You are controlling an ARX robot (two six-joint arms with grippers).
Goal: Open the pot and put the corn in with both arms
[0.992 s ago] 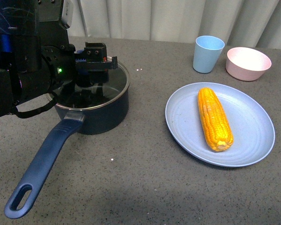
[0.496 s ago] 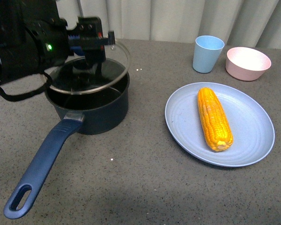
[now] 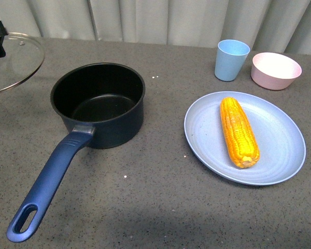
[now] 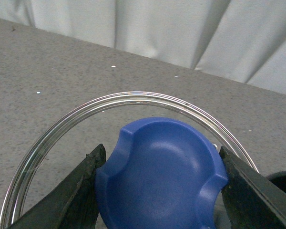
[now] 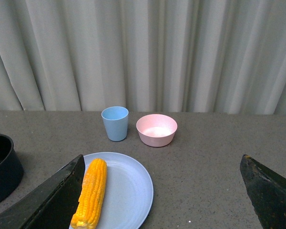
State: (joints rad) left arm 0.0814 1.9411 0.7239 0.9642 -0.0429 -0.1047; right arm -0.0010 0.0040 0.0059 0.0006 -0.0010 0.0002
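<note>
Upper left, the left gripper [image 4: 159, 191] pinches the glass lid [image 3: 18, 57] by its smooth blue knob [image 4: 162, 162], so it may slip; the right gripper [image 5: 162, 195] gapes empty.

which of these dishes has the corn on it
The light blue plate holds the corn; the pot, blue cup and pink bowl have none.

Left gripper [image 4: 163, 191]: jaws pressed on opposite sides of the lid knob [image 4: 157, 162], held off the counter [image 4: 38, 71]. Right gripper [image 5: 162, 195]: jaws spread wide, hovering above the counter.
</note>
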